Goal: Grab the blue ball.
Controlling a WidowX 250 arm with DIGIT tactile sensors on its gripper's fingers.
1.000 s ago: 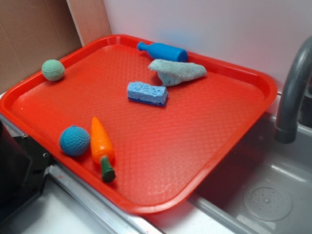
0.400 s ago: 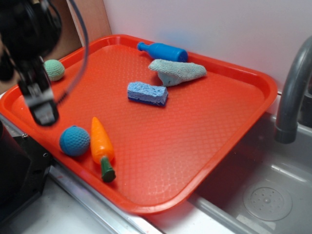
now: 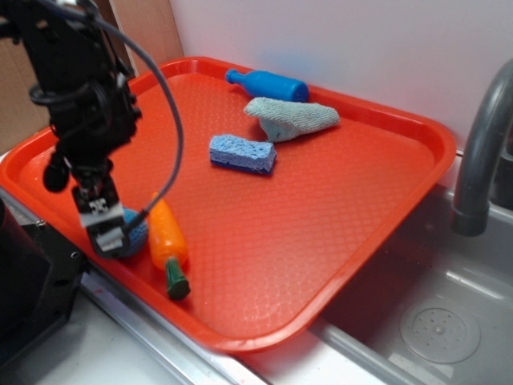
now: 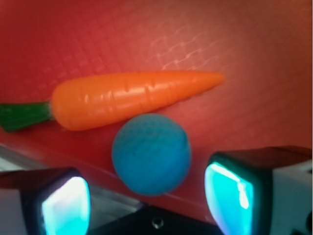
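The blue ball is a small teal-blue dimpled ball lying on the red tray by its near left rim, touching the toy carrot. In the exterior view the ball is mostly hidden behind my gripper. In the wrist view my gripper is open, its two fingers standing apart on either side of the ball, not touching it.
The carrot lies just right of the ball. A blue sponge, a grey-green cloth and a blue bottle lie farther back. The tray's rim and a black box are close. A grey faucet stands right.
My arm has come in from the upper left and moved down and right, so the gripper now stands over the blue ball. The pale green ball is now hidden behind the arm.
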